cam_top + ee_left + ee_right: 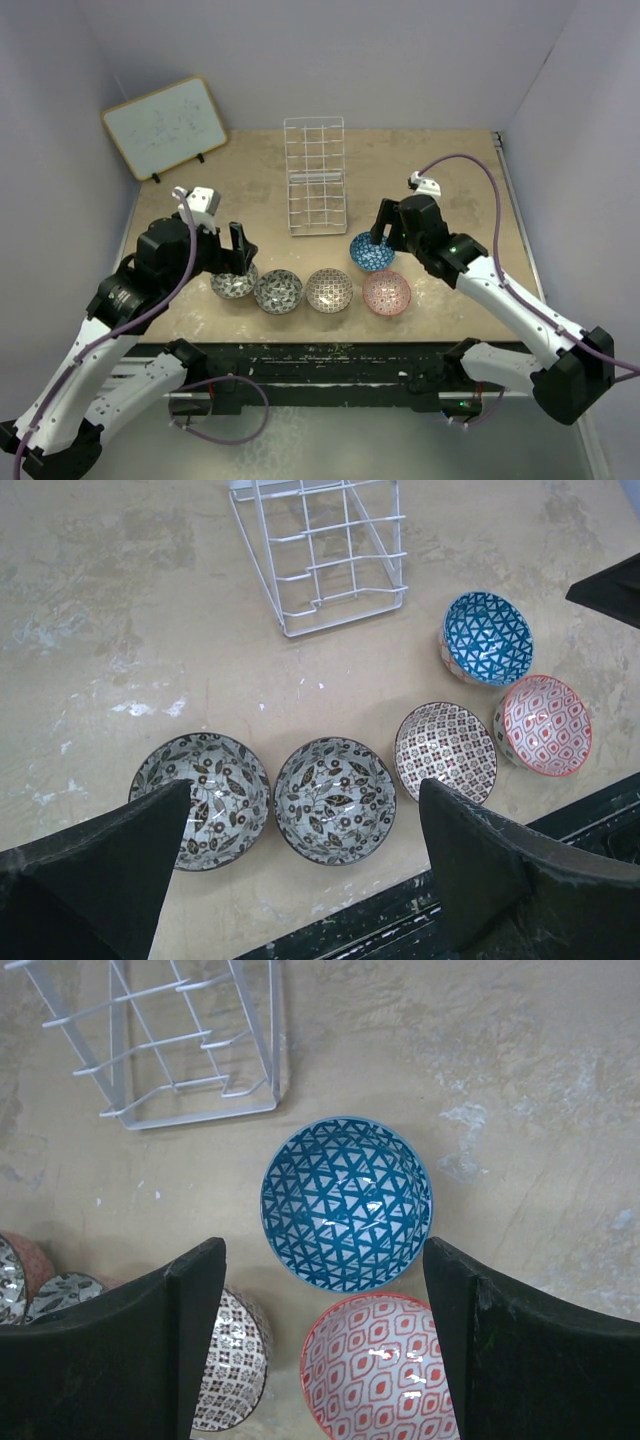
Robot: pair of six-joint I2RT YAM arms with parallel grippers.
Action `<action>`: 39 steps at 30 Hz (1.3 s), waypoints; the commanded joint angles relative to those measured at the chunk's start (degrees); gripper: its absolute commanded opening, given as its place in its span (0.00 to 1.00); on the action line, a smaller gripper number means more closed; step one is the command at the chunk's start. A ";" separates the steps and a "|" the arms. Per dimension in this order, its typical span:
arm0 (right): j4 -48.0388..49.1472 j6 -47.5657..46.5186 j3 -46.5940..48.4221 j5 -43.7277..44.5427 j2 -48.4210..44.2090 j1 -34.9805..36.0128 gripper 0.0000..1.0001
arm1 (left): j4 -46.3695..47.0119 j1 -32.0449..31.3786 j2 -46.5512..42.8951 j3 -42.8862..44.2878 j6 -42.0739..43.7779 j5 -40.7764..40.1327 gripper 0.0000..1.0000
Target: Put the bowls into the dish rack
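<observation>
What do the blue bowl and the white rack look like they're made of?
The blue bowl looks like glazed ceramic: bright glossy highlights sit on its patterned inside. The dish rack looks like thin white-coated metal wire, judging by its slim rigid grid, though plastic cannot be ruled out.

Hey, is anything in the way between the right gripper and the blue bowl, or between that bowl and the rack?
Nothing visible. The right gripper hangs open over the blue bowl, and only bare table lies between that bowl and the rack. The pink bowl sits close on the near side, off that path.
</observation>
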 commanded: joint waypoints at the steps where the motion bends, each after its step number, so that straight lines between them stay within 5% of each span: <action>1: 3.25 1.06 1.88 -0.19 1.50 0.71 0.81 | 2.50 0.24 -1.30 -0.58 0.65 0.80 0.99; 10: 6.02 0.93 4.42 0.09 7.20 1.14 0.77 | 1.74 0.24 -2.73 -1.36 0.98 0.07 0.99; 20: 3.69 5.11 10.56 3.24 16.56 3.43 0.59 | 1.23 0.24 -3.85 -0.34 0.39 0.78 0.99; 39: -5.09 12.06 14.47 9.00 22.84 12.21 0.57 | -7.33 0.24 -2.16 9.28 -0.74 -0.14 0.99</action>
